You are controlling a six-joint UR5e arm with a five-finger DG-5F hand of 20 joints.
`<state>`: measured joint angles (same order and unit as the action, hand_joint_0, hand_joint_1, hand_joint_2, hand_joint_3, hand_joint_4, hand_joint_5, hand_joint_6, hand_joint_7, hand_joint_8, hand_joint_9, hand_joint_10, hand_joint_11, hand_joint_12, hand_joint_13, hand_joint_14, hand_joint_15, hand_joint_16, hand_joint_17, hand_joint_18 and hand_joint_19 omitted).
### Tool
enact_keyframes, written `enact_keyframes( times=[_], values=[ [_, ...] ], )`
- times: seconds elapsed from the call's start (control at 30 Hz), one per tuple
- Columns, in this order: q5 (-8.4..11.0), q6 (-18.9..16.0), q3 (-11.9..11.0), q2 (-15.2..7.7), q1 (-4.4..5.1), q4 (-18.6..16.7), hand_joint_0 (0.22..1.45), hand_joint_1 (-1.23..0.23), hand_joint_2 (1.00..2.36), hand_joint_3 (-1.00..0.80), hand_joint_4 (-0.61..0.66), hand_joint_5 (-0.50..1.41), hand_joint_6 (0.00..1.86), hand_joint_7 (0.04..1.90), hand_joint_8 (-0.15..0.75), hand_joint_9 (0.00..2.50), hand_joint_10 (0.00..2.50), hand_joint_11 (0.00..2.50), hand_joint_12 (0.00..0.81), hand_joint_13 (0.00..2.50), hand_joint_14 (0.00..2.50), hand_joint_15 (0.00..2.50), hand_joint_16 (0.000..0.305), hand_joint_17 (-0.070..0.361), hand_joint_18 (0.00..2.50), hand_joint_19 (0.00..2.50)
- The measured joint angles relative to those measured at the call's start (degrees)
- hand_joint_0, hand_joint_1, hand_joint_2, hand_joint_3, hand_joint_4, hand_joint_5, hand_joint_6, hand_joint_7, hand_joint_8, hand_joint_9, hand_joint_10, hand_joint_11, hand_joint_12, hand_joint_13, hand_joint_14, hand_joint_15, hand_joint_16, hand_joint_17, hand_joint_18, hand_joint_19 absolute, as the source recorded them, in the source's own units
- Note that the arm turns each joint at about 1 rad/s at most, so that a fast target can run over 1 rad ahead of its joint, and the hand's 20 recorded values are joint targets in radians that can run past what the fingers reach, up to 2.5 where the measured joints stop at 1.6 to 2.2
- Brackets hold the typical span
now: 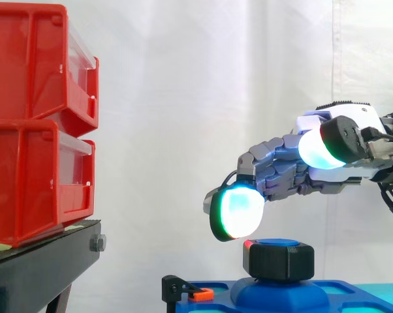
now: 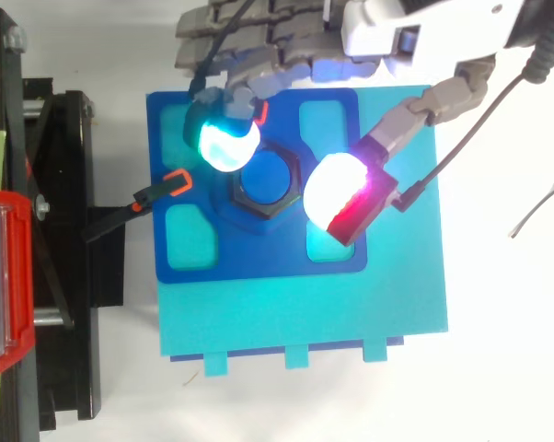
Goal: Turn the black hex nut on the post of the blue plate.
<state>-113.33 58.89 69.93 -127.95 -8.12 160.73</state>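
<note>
The black hex nut [image 1: 278,262] sat on the blue post [image 2: 268,177] at the centre of the blue plate [image 2: 259,260]. A black clamp [image 2: 121,215] with an orange tip gripped one plate edge, presumably to stop the plate rotating with the nut. The robot hand [image 1: 284,171] hovered spread wide, holding nothing. Its glowing fingertips [image 2: 226,143] stood over opposite sides of the nut, apparently clear of it, placed to close on its flats.

no readable text, label or number anywhere — none at all.
</note>
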Motion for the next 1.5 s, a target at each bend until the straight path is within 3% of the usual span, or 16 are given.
enact_keyframes(
  times=[0.1,0.17,0.27,0.4,0.67,0.87,1.0,1.2,1.5],
  values=[
    [-0.97,0.0,0.01,-0.01,-0.59,-0.04,0.52,-0.29,1.0,-0.5,0.26,-0.19,0.5,0.88,0.261,0.33,0.0,0.0,0.344,0.24,0.0,0.04,0.046,0.104,0.13,0.22],
    [-1.39,0.0,0.01,-0.01,-0.85,-0.07,0.51,-0.29,1.0,-0.5,0.24,-0.2,0.5,0.84,0.251,0.28,0.0,0.0,0.353,0.06,0.0,0.0,0.049,0.109,0.0,0.2],
    [-1.99,-0.07,-0.3,0.02,-1.15,-0.16,0.5,-0.27,1.0,-0.5,0.21,-0.21,0.5,0.8,0.239,0.18,0.0,0.0,0.358,0.0,0.0,0.0,0.05,0.112,0.0,0.16],
    [-2.28,-0.09,-1.42,0.03,-0.94,0.1,0.5,-0.26,1.0,-0.5,0.2,-0.22,0.5,0.75,0.226,0.1,0.0,0.0,0.36,0.0,0.0,0.0,0.051,0.114,0.0,0.12],
    [0.06,0.01,-1.94,-0.01,0.96,-0.36,0.49,-0.24,1.0,-0.5,0.17,-0.24,0.5,0.73,0.213,0.0,0.0,0.0,0.359,0.0,0.0,0.0,0.05,0.113,0.0,0.12],
    [3.67,0.15,-1.82,-0.02,3.65,0.48,0.49,-0.24,1.0,-0.5,0.17,-0.24,0.5,0.73,0.213,0.0,0.0,0.0,0.359,0.0,0.0,0.0,0.05,0.112,0.0,0.13],
    [5.34,0.12,-0.61,-0.03,4.97,0.34,0.49,-0.23,1.0,-0.5,0.17,-0.24,0.5,0.73,0.212,0.0,0.0,0.0,0.363,0.0,0.0,0.0,0.05,0.112,0.0,0.13],
    [6.65,-0.57,2.19,-0.02,6.01,-2.79,0.49,-0.23,1.0,-0.5,0.18,-0.24,0.5,0.73,0.212,0.0,0.0,0.0,0.365,0.0,0.0,0.0,0.05,0.112,0.0,0.12],
    [7.49,-0.85,2.91,-0.02,6.6,-3.41,0.5,-0.23,1.0,-0.5,0.18,-0.24,0.5,0.77,0.215,0.0,0.0,0.0,0.362,0.0,0.0,0.0,0.05,0.113,0.0,0.13]
  ],
)
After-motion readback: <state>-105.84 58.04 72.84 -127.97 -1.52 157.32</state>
